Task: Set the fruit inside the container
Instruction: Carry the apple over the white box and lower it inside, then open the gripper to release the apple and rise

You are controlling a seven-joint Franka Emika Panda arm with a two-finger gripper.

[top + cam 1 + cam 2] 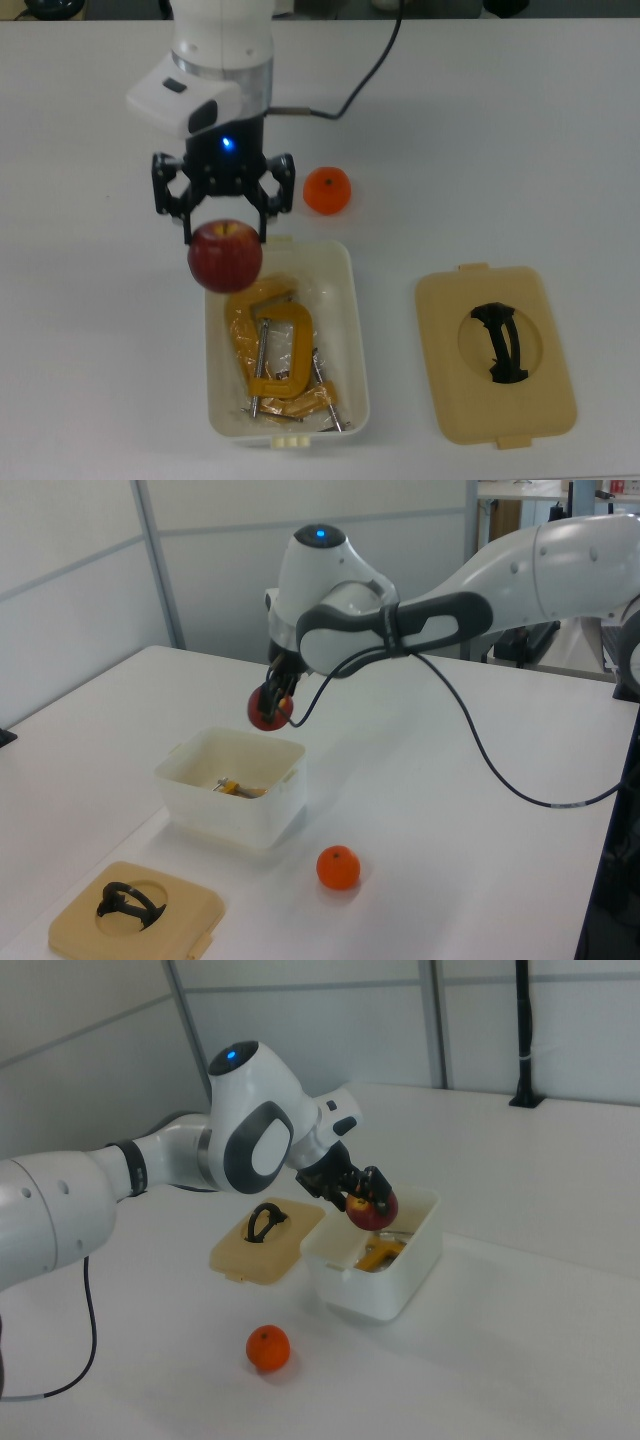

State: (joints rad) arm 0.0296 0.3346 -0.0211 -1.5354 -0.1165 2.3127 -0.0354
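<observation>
The gripper (226, 236) is clenched on the dark red apple (225, 256), holding it in the air over one corner of the white tub (352, 330) — the upper left corner in the top view. Inside the tub lies a yellow C-clamp (268, 345). The orange (327, 190) sits on the white table (500, 140) just beyond the tub's short end, and the tan lid (495, 352) with its black handle lies flat beside the tub, on the top view's right.
</observation>
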